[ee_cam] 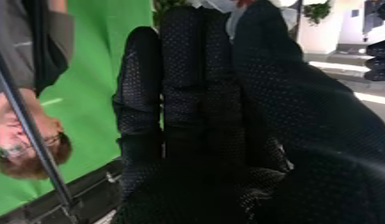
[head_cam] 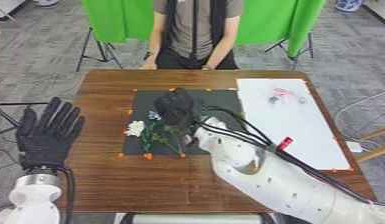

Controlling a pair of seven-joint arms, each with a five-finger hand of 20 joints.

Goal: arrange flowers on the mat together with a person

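In the head view, the white flower point(head_cam: 135, 128) lies on the dark mat point(head_cam: 197, 148), toward nine o'clock from its centre. The blue flower point(head_cam: 154, 115) sits near it, toward ten o'clock on the mat. Green stems point(head_cam: 147, 140) run down from these blooms toward six and five o'clock.

The right hand point(head_cam: 178, 107) is over the mat, from its middle toward twelve, its arm coming in from five o'clock. In the right wrist view its fingers point(ee_cam: 182, 75) are closed but stretched out nearly straight, with the thumb beside them. A pale thing shows at their tips; I cannot tell whether they bear it.

Orange marks dot the mat's border. At three o'clock from the mat, a white sheet point(head_cam: 304, 130) covers that side of the brown worktop point(head_cam: 100, 185). A pink flower point(head_cam: 282, 93) lies on the sheet, toward its twelve o'clock end, and a red tag point(head_cam: 285, 143) shows toward seven.

The left hand point(head_cam: 44, 142) is at nine o'clock from the mat, mostly outside the worktop's edge, fingers spread and released, pointing toward twelve.

Beyond the worktop, at twelve, hangs a green cloth point(head_cam: 268, 25).
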